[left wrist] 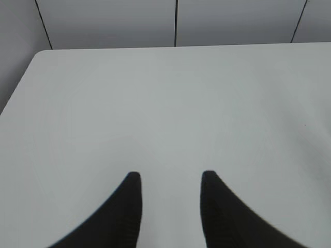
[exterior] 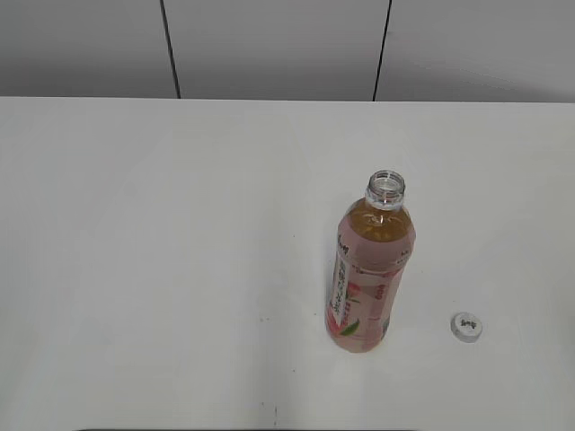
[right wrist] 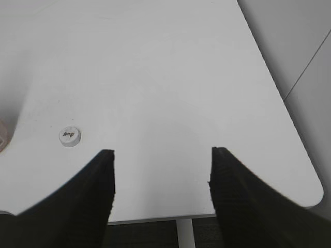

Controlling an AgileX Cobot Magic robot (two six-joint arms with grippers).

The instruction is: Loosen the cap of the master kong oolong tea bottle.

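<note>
The master kong oolong tea bottle [exterior: 368, 269] stands upright right of the table's middle, pink label, amber tea, its neck [exterior: 386, 189] open with no cap on it. The white cap [exterior: 466, 326] lies flat on the table to the bottle's right; it also shows in the right wrist view [right wrist: 69, 136], left of the jaws. My right gripper [right wrist: 161, 152] is open and empty over the table's near right edge. My left gripper [left wrist: 168, 175] is open and empty over bare table. Neither gripper shows in the exterior view.
The white table [exterior: 180, 269] ends at a grey panelled wall [exterior: 269, 45] at the back. Its rounded right corner [right wrist: 310, 196] and a table leg [right wrist: 185, 233] show in the right wrist view. A sliver of the bottle shows at that view's left edge [right wrist: 2, 137].
</note>
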